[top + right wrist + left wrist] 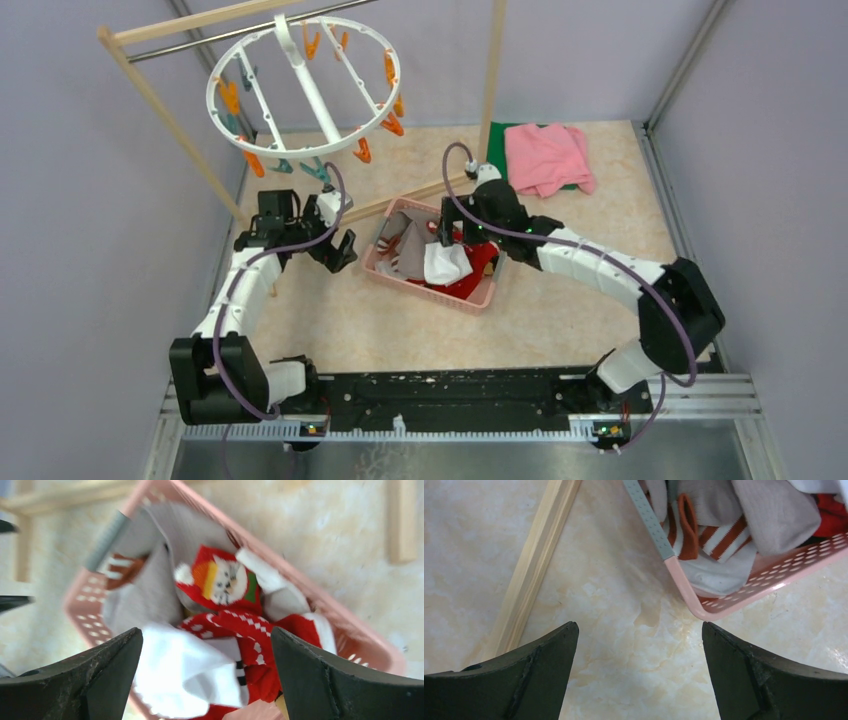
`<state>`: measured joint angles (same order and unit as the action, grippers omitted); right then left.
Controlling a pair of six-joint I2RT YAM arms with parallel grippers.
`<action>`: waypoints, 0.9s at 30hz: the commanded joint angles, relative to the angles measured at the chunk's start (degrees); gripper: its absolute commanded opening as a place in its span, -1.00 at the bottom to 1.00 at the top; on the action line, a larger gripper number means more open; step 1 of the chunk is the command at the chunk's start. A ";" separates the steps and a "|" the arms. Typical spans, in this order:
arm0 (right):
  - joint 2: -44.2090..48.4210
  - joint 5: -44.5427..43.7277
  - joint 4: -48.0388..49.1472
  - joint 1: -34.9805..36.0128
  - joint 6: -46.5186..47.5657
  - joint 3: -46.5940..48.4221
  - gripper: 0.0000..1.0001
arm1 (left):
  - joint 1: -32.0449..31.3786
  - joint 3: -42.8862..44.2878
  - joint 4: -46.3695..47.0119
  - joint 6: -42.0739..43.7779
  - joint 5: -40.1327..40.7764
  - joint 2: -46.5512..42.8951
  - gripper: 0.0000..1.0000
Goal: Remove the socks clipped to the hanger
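Observation:
The white ring hanger (305, 85) hangs from the rack's metal bar, and its orange and teal clips show no socks. Several socks lie in the pink basket (430, 291): a white one (185, 672), a red one with white pattern (250, 630), a grey one (774, 515) and a brown-striped one (719, 535). My right gripper (206, 632) hovers open over the basket (350, 625), the white sock (447, 262) loose below its fingers. My left gripper (639, 630) is open above bare table, just left of the basket's corner (734, 597).
The wooden rack's sloping post (165, 110) and upright post (490, 80) flank the hanger. Its base bar (536, 560) runs along the table behind the basket. A folded pink cloth (545, 155) lies on a green one (497, 140) at the back right.

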<state>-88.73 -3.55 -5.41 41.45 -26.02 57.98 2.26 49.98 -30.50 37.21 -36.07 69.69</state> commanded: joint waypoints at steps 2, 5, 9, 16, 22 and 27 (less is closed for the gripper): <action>10.95 -3.63 -10.15 -0.46 1.39 5.86 0.97 | -0.06 -1.00 7.26 -5.55 4.31 0.12 0.98; 16.10 -5.13 -13.88 -1.16 1.70 3.96 0.97 | -0.06 -1.97 9.18 -6.76 5.37 0.09 0.98; 24.27 -8.11 -17.32 -4.10 1.50 -0.55 0.97 | -0.07 -4.40 13.82 -9.43 7.59 -0.32 0.98; 36.75 -26.25 -6.03 -18.63 7.96 -18.05 0.97 | 0.02 -12.42 34.12 -20.28 9.75 1.85 0.98; 40.04 -35.36 16.63 -24.27 9.67 -33.61 0.97 | 0.10 -17.10 50.07 -25.86 19.74 8.00 0.98; 37.11 -38.11 26.51 -26.83 11.15 -40.57 0.97 | 0.28 -19.06 56.99 -28.19 20.78 11.26 0.98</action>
<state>-50.22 -36.45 6.70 17.06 -16.51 18.81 2.33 31.99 13.96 12.80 -17.85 79.37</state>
